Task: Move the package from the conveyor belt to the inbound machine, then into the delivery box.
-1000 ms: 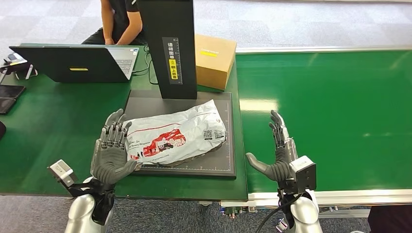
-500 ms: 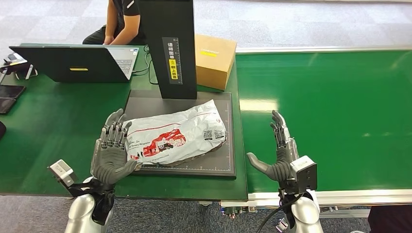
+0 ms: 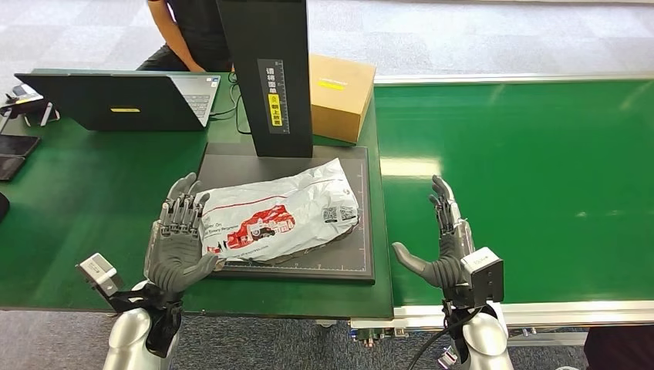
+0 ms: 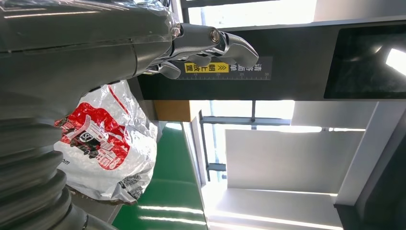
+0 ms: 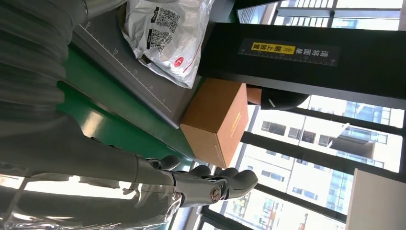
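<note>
The package (image 3: 281, 212), a crumpled white plastic mailer with red print, lies on the black platform (image 3: 362, 258) of the inbound machine, in front of its black column (image 3: 266, 77). My left hand (image 3: 177, 239) stands open at the package's left edge, fingers straight and palm facing it; whether it touches the bag I cannot tell. My right hand (image 3: 441, 243) stands open over the green conveyor belt (image 3: 524, 177), a short way right of the platform, holding nothing. The package (image 4: 103, 148) lies beyond my left hand (image 4: 95, 52) in the left wrist view, and its corner (image 5: 165, 33) lies on the platform in the right wrist view.
A brown cardboard box (image 3: 339, 96) sits behind the platform to the right of the column. An open laptop (image 3: 123, 100) stands at the back left, with a person (image 3: 189, 35) seated behind it. Dark devices (image 3: 15, 154) lie at the table's left edge.
Both hands and the package stay where they were. The person behind the laptop has shifted slightly.
</note>
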Tool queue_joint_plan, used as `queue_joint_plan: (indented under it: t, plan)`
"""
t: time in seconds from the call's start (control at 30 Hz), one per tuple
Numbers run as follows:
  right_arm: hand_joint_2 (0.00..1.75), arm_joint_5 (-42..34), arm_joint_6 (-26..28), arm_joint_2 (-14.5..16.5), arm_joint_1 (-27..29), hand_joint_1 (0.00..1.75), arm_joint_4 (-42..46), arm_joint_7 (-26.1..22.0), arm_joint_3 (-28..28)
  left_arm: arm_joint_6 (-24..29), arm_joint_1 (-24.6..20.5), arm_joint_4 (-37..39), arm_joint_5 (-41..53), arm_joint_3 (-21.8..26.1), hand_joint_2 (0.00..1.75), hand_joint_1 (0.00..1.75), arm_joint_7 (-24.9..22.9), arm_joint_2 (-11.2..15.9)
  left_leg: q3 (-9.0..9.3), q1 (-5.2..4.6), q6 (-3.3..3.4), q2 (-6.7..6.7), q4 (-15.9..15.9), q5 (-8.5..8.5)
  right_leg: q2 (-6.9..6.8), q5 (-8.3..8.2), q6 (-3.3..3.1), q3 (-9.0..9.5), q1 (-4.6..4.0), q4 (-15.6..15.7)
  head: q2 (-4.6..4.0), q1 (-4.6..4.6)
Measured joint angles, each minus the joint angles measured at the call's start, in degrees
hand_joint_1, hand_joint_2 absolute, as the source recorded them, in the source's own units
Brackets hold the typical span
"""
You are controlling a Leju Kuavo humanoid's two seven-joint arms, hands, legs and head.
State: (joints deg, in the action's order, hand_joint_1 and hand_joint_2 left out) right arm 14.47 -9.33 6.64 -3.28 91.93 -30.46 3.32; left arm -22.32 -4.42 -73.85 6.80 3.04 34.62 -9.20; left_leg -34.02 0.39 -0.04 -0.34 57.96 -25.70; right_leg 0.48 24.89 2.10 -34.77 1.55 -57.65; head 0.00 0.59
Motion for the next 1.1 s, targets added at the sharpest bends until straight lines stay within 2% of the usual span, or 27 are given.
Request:
queue_joint_plan:
  t: [1.1]
  plan:
    - [1.75,1.1,-0.4,0.5,-0.1,0.00,0.1,0.8,0.0,-0.6,-0.3,0.0,0.0,0.2,1.75,0.00,0.0,0.0,0.00,0.00,0.00,0.00,0.0,0.00,0.00,0.00,0.00,0.00,0.00,0.0,0.00,0.00]
